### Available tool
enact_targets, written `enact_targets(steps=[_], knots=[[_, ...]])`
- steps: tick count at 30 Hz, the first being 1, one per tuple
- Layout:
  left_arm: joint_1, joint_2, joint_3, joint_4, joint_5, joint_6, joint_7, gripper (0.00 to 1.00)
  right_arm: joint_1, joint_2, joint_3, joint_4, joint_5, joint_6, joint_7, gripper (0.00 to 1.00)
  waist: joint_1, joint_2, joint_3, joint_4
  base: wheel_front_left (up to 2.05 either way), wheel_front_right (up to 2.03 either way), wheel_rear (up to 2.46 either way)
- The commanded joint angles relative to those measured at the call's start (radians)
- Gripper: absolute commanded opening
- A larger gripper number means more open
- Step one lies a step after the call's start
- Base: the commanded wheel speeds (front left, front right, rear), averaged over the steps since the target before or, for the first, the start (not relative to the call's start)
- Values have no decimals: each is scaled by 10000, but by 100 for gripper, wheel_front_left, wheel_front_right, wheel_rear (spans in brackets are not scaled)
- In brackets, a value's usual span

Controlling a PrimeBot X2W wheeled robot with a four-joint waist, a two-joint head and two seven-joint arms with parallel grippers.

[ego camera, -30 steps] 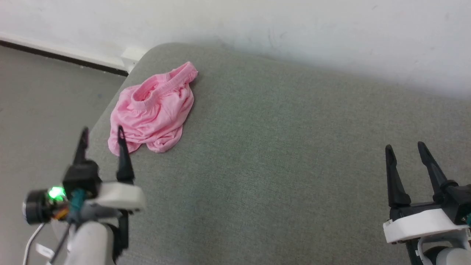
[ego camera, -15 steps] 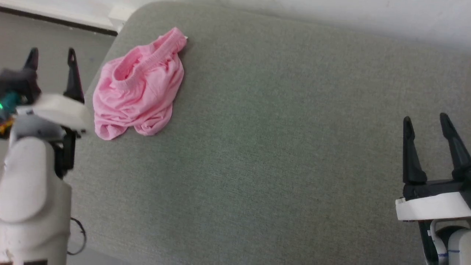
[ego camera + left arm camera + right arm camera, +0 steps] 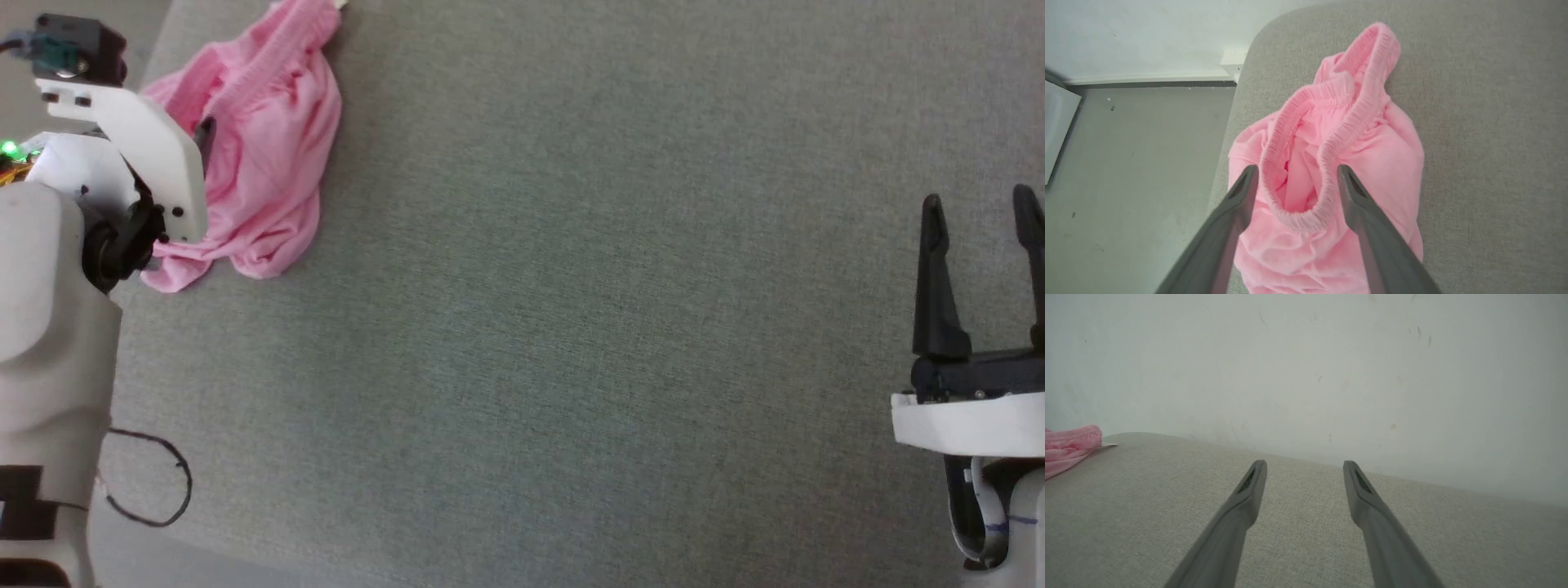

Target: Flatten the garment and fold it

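**Item: the garment** (image 3: 1384, 163). Light pink thin shorts, crumpled in a heap and not laid flat.
- Location: near the rounded left corner of a grey upholstered surface (image 3: 571, 327), close to its edge, with floor (image 3: 1126, 163) beyond.
- Waistband (image 3: 1331, 134): gathered elastic, standing open in a long loop with the inner cloth showing.
- Lower part: bunched in soft folds, and the two legs cannot be told apart.
- Label (image 3: 1108, 445): small and white, at the far tip of the waistband, lying on the upholstery.

**Left gripper** (image 3: 1297, 169). Jaws spread wide, holding nothing. In the left wrist view one finger stands at each side of the waistband loop. Whether the tips touch the cloth cannot be told.

**Right gripper** (image 3: 978, 196). Jaws apart and empty, over bare upholstery well away from the shorts, pointing toward a pale scuffed wall (image 3: 1306, 355).

**Hidden or cut off.**
- In the head view the left arm's white wrist bracket (image 3: 147, 147) covers the left side of the heap.
- One dark fingertip (image 3: 204, 131) shows past the bracket.
- The top edge of the head view crops the waistband's far end.
- The right wrist view catches only a pink sliver at its left edge.
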Motion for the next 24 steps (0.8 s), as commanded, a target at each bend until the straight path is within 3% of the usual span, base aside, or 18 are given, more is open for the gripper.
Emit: enact_targets(steps=[1, 7, 14, 15, 16, 21, 24], knots=[[-288, 273, -238, 159, -271, -38, 373, 100, -225, 19, -32, -126, -70, -8, -97, 100, -3, 1, 459, -300, 0, 0, 0], [-590, 1045, -1789, 357, -1295, -106, 2022, 100, -522, 21, -32, -251, -67, -8, -222, 100, -3, 1, 1001, -518, 0, 0, 0], [-791, 1532, -3252, 780, -2202, -185, 2689, 100, -712, 24, -29, -349, -81, -9, -369, 100, -3, 1, 1326, -536, 0, 0, 0], [-872, 1613, -3453, 845, -2275, -197, 2713, 38, -703, 24, -48, -346, -88, -9, -389, 100, -3, 1, 1292, -495, 0, 0, 0], [-1003, 1731, -3628, 886, -2311, -208, 2649, 0, -690, 25, -54, -342, -99, -9, -410, 100, -3, 1, 1251, -452, 0, 0, 0], [-1970, 2516, -4534, 903, -1710, -256, 1475, 0, -596, 26, -90, -282, -58, -9, -500, 100, -3, 1, 706, -208, 0, 0, 0], [-2405, 2688, -4836, 759, -1251, -256, 615, 0, -377, 26, -97, -138, 70, -9, -500, 100, -3, 1, 131, -135, 0, 0, 0]])
